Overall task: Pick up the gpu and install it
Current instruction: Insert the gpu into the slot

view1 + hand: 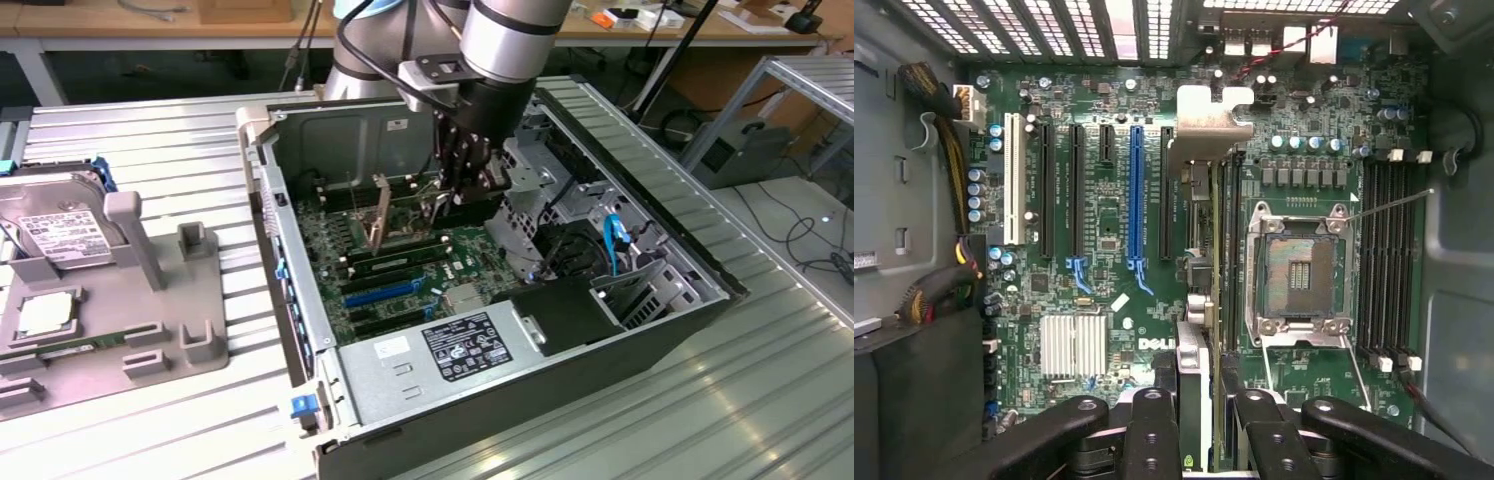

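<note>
Holding: our gripper pinches the gpu edge-on, one finger on each face, so the fingers sit part-closed on the thin card rather than pressed together.
Card: we see it upright inside the case, its metal bracket at the end toward the rear grille, the board running back toward us between the fingers.
Place: in the exterior view the gpu hangs under the gripper over the motherboard, beside the CPU socket and just off the black slot next to the blue slot.
Contact: we cannot tell whether the card's lower edge touches a slot yet or floats above it.
Judgement: we read this as the seating step, the pick being done.
Doing it well: we keep the card plumb, its edge parallel to the slot, and the bracket lined with the rear opening; any tilt risks the connector riding on the slot wall.
Pressure: we judge a straight, even push along the card's plane suits best, since a thin board bends if loaded at one end.
Around: the RAM slots lie beyond the socket; outside the case, a hard drive rests in a grey tray.
</note>
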Robot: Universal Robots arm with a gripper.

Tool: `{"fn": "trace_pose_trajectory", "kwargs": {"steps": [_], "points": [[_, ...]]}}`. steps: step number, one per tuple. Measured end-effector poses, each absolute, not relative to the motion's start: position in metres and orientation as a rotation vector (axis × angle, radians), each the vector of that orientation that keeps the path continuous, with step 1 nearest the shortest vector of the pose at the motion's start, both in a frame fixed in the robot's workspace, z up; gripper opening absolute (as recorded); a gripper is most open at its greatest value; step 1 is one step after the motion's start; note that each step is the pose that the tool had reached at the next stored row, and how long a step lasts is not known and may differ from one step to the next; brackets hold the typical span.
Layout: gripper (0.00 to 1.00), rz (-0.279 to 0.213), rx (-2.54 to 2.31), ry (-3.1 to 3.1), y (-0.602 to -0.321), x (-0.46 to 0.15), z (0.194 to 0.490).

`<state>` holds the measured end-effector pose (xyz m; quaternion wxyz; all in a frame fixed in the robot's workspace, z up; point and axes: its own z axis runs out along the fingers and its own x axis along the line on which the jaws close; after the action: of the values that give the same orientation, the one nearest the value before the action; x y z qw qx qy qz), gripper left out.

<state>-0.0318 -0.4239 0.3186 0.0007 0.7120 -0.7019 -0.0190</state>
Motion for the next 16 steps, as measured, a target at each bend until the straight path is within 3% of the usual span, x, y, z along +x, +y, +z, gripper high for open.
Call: {"fn": "trace_pose_trajectory", "kwargs": {"steps": [16], "points": [[0.27, -0.06, 2.236, -2.204, -0.437, -0.039, 0.317]]}}
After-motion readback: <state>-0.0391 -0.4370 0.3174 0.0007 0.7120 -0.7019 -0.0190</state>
